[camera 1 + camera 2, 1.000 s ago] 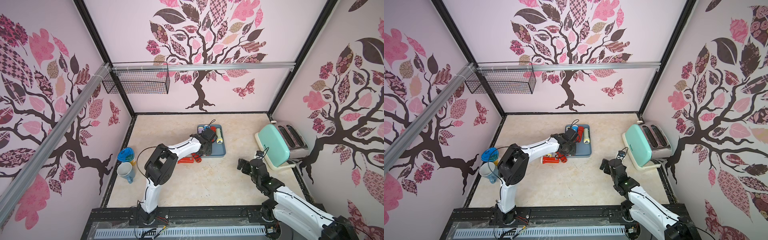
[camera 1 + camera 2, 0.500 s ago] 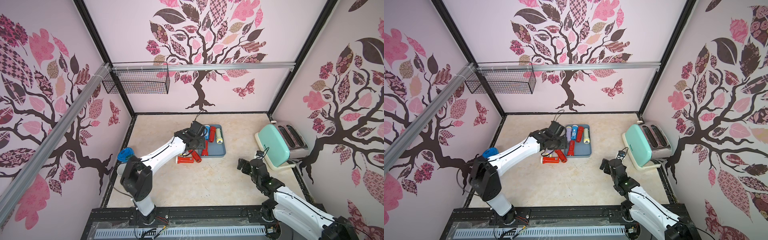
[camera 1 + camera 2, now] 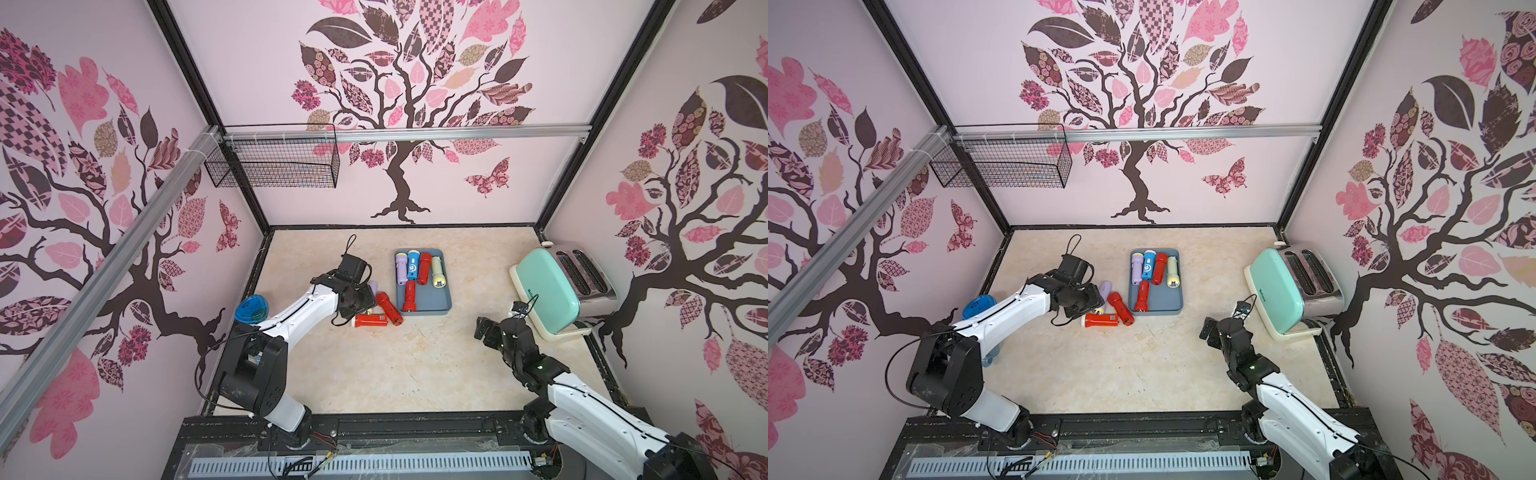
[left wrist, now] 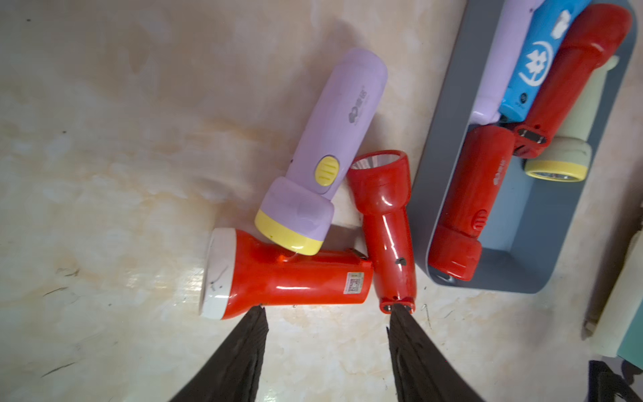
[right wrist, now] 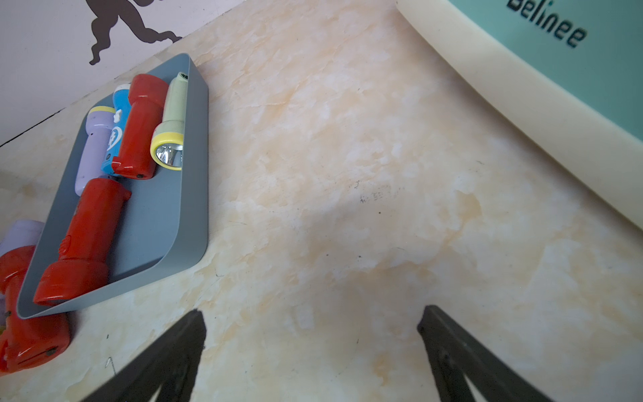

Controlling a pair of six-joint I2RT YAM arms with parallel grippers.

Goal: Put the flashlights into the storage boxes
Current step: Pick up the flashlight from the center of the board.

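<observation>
Five flashlights (image 3: 424, 268) in the tray (image 3: 434, 298), three out on the table (image 3: 395, 365).
The loose lilac (image 4: 334, 139) and two reds (image 4: 292, 275) lay bunched just off the tray's left edge. Left gripper (image 4: 327, 309) hung over them, jaws apart and empty, tips by the reds' ends. Right gripper (image 5: 313, 313) sat wide open over bare table, toaster (image 3: 548, 291) close by. Tray's near half had free room beside a lone red (image 3: 409, 296).

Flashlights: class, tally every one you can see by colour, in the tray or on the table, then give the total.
Red flashlights: 4
Lilac flashlights: 2
Blue flashlight: 1
Pale green flashlight: 1
Total: 8
</observation>
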